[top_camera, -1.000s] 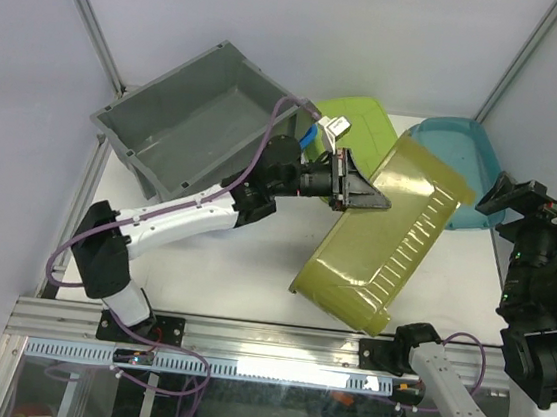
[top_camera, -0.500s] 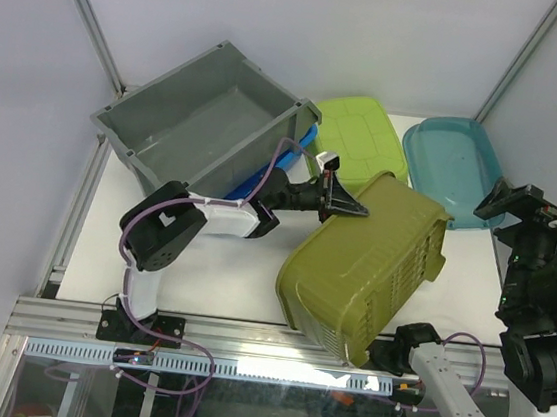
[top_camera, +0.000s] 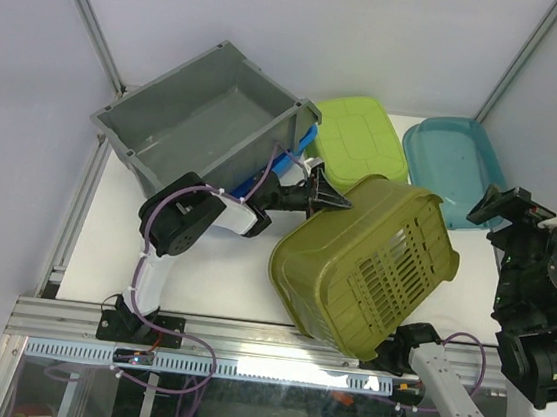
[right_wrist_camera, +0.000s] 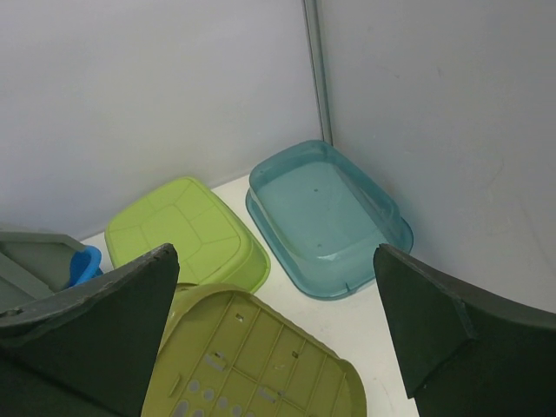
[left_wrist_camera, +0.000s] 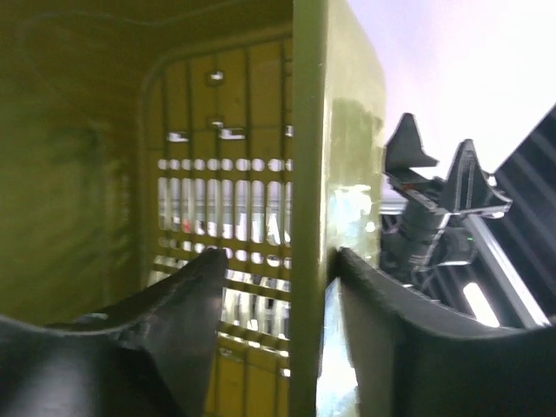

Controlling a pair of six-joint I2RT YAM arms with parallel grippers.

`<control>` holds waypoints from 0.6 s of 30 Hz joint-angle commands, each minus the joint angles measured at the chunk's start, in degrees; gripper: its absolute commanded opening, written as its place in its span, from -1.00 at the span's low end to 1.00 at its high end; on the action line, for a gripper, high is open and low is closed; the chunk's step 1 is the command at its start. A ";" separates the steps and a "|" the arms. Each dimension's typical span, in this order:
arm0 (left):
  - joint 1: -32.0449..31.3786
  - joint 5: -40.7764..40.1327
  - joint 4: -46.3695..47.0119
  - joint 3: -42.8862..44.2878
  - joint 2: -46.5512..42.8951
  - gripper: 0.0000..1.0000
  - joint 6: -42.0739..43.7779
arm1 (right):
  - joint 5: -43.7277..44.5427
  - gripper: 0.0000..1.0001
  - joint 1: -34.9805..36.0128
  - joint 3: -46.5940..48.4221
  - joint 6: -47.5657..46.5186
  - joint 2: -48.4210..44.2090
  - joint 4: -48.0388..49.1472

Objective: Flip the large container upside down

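Crate [top_camera: 198, 119] is seen at the far left of the table [top_camera: 231, 274], open side up; the turning of the basket is judged under way. Left jaws are parted loosely astride the basket [top_camera: 353, 257] wall; right jaws are spread wide, empty.

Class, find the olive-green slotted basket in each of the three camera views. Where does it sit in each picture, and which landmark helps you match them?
Top external: the olive-green basket lies tilted, lower centre-right.
Left wrist: it fills the left and centre, with one wall seen edge-on.
Right wrist: bottom centre, with only a perforated face showing.
Landmark: the lime-green tub just behind it, in the top external and right wrist views only.
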 commanded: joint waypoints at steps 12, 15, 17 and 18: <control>-1.51 -1.91 -68.60 15.48 -5.62 0.98 51.94 | -4.57 0.99 -0.05 -2.28 2.87 -1.50 -7.53; -1.89 -6.86 -77.06 19.29 -6.00 0.98 57.22 | -5.07 0.99 -0.03 -2.61 3.14 -1.76 -7.84; -2.30 -8.75 -80.25 21.52 -6.33 0.98 59.72 | -5.41 0.98 -0.05 -2.66 3.10 -1.81 -7.95; -2.80 -10.04 -81.67 22.87 -6.62 0.98 60.68 | -5.50 0.99 -0.05 -2.64 3.10 -1.78 -8.19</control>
